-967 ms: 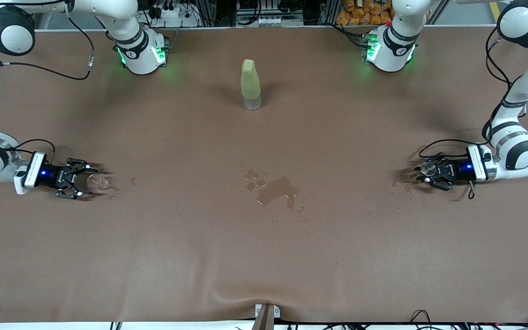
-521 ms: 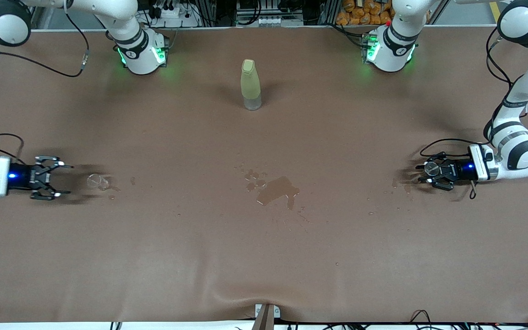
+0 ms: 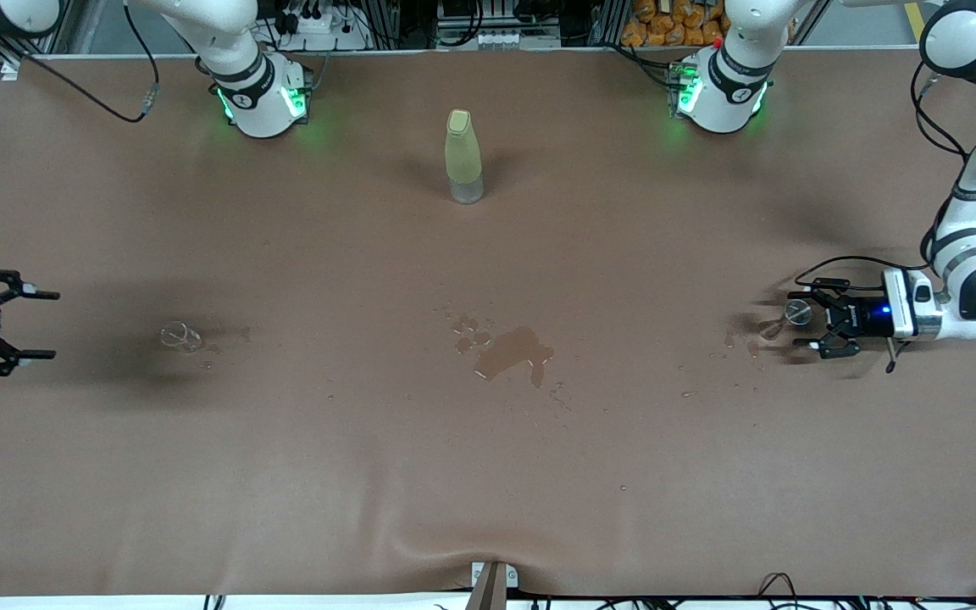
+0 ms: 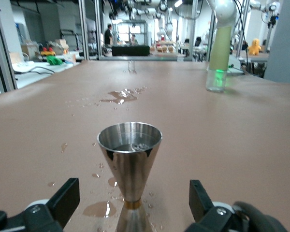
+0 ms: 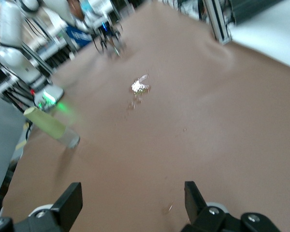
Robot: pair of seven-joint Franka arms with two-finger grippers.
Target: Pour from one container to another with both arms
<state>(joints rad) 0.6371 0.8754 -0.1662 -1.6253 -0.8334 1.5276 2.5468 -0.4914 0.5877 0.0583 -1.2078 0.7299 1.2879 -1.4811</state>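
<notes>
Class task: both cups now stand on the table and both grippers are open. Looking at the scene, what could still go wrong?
1. The left gripper sits open with the silvery-grey-rimmed metal cup between its fingers; backing out crookedly could tip it.
2. The puddle on the brown table cover may spread.
3. The tiny clear glassy cup, barely visible, could get knocked; the right gripper is clear of it.

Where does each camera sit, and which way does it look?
Front: high across the table, facing both arms; left gripper and right gripper show.
Left wrist: low over the table, facing the grey-rimmed cup between its open fingers.
Right wrist: looks along the table past its open fingers.
All three share the bottle.
</notes>
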